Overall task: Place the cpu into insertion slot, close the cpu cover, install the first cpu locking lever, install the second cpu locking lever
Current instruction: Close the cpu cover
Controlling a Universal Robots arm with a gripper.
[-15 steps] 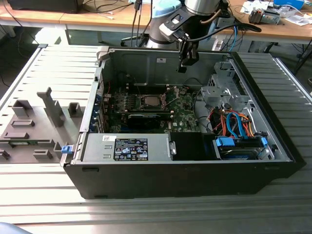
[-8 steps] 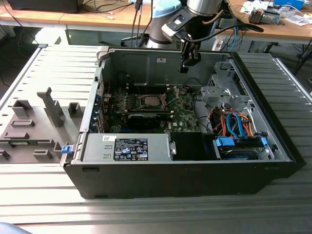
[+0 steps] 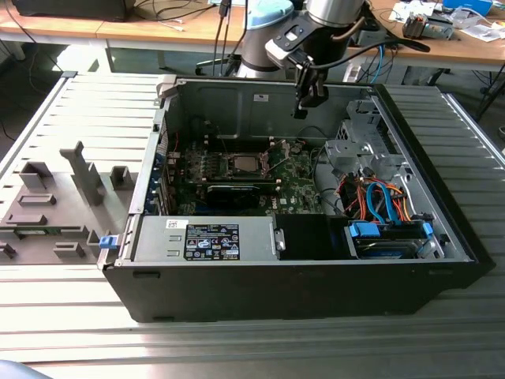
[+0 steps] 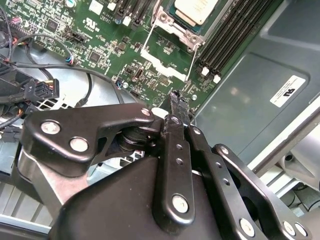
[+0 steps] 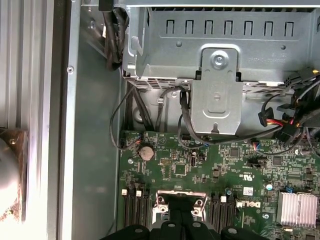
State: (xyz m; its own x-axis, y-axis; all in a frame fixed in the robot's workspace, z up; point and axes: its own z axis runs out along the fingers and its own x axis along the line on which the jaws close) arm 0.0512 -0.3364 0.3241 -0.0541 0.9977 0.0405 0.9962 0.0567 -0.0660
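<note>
An open computer case (image 3: 276, 284) lay on its side on a ribbed grey metal table (image 3: 71, 118), with wooden desks (image 3: 158, 28) and loose cables behind. On the green motherboard (image 5: 200, 165), the cpu (image 4: 196, 9), a small square with a pale silver top, sat in the insertion slot (image 3: 241, 165) beside long black memory slots (image 4: 235, 30). The gripper (image 3: 301, 112) hung above the board, well apart from the cpu, its fingers pressed together on nothing.

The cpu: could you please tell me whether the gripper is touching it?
Apart. In the second wrist view a stretch of green board lies between the gripper and the cpu.
</note>
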